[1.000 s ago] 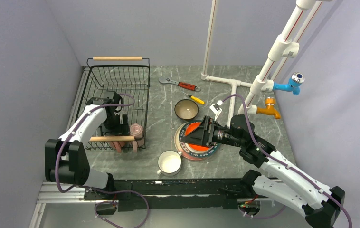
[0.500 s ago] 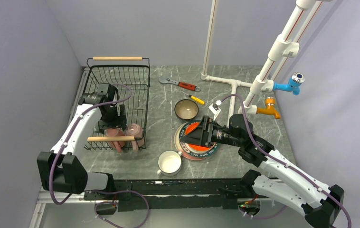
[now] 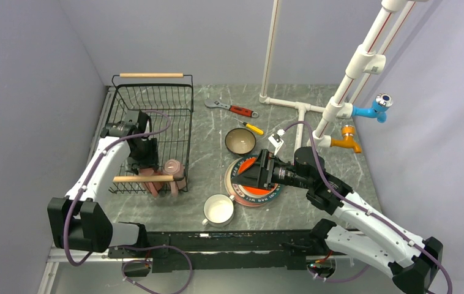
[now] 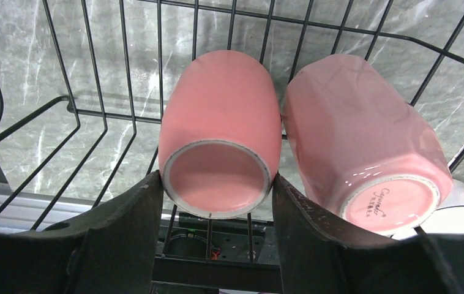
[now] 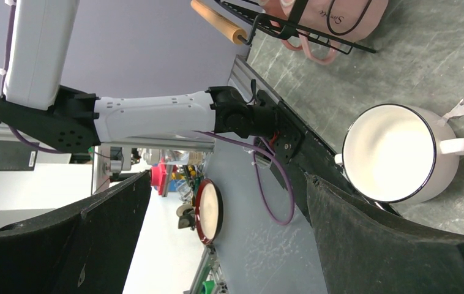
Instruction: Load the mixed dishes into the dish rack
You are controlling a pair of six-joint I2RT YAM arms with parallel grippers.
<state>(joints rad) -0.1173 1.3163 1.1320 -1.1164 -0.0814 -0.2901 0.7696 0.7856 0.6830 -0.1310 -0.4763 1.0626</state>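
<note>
The white mug stands nearest on the tabletop. It looks glazed, rigid, slippery and easy to chip, so it is probably best pinched across the rim beside its handle. The right jaws gape wide over the orange-red plate, holding nothing. Farther off in the dish rack, the left jaws clasp a pink mug lying beside a second pink mug.

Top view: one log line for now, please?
left claw: shut on pink mug in rack | right claw: open above orange plate | white mug: on table
</note>
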